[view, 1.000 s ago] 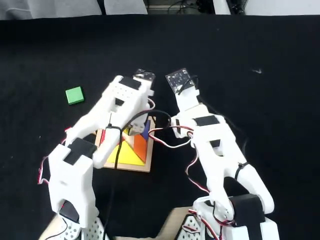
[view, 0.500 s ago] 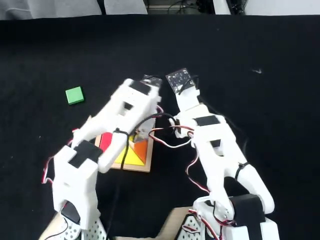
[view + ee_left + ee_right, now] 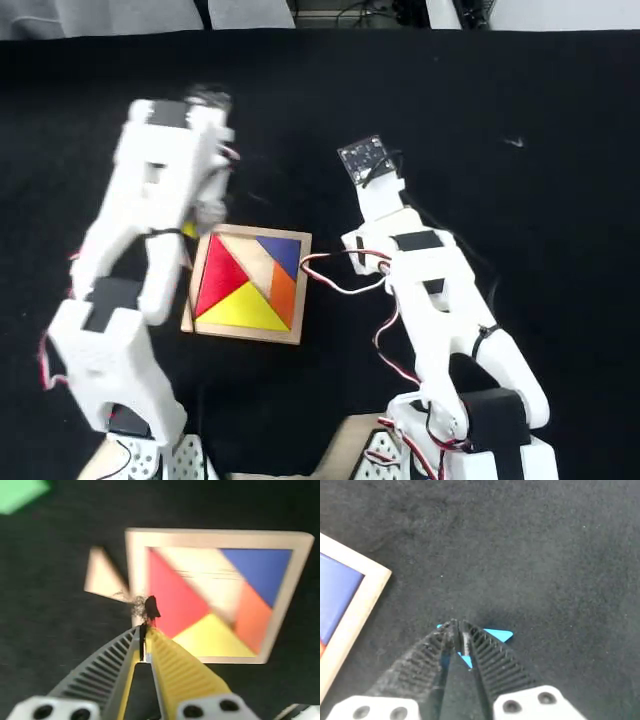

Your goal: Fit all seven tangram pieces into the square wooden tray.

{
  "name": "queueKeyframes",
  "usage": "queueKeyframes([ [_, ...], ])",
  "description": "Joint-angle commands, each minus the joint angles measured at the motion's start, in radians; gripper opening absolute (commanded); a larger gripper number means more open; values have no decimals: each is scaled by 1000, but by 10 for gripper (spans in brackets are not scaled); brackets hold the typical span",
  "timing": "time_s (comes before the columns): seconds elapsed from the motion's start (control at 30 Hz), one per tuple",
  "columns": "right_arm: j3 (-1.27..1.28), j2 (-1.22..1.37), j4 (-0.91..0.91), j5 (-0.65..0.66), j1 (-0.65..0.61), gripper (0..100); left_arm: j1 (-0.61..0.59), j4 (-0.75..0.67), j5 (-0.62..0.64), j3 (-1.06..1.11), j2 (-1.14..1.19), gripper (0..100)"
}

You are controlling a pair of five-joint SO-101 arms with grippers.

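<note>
Black cloth covers the table [image 3: 520, 250] under both my arms. The square wooden tray [image 3: 245, 334] lies between my two grippers. In it are a red triangle [image 3: 218, 275], a yellow triangle [image 3: 245, 310], an orange piece [image 3: 283, 290] and a blue piece [image 3: 282, 252], plus a pale patch I cannot tell from bare floor.

My left gripper [image 3: 144, 629] hangs above the tray's outer edge, jaws pressed together with nothing between them. Just ahead of its tips and a little aside, a pale triangle [image 3: 102, 575] lies on the cloth outside the tray. One corner is about at the rim and its long side slants along the wall. Farther ahead the same way sits the green square [image 3: 20, 492], well apart from the tray. My left arm is raised over that side, so I judge both are its to fetch.

My right gripper [image 3: 456, 626] is low over the cloth past the tray's other side, jaws drawn to a slit. A light blue triangle [image 3: 496, 634] sticks out on both sides of them, so it seems to lie under the tips, not pinched.
</note>
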Motion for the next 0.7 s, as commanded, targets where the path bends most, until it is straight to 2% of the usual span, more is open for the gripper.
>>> queueKeyframes([
  [0.0,-25,-7,-9,8,9,11,-148,20,-95,-30,-72,111],
  [0.07,-25,-4,-11,8,8,11,-188,-25,-44,35,-57,209],
  [0.13,-25,-4,-11,8,8,11,-216,-94,-55,96,-40,302],
  [0.2,-25,-4,-11,8,8,11,-232,-160,-49,162,-28,351],
  [0.33,-25,-2,-11,8,8,11,-266,-321,72,315,-34,304],
  [0.5,-25,-2,-11,8,8,11,-266,-433,175,414,-25,250],
  [0.67,-25,-2,-9,8,8,11,-263,-531,212,481,-32,245],
])
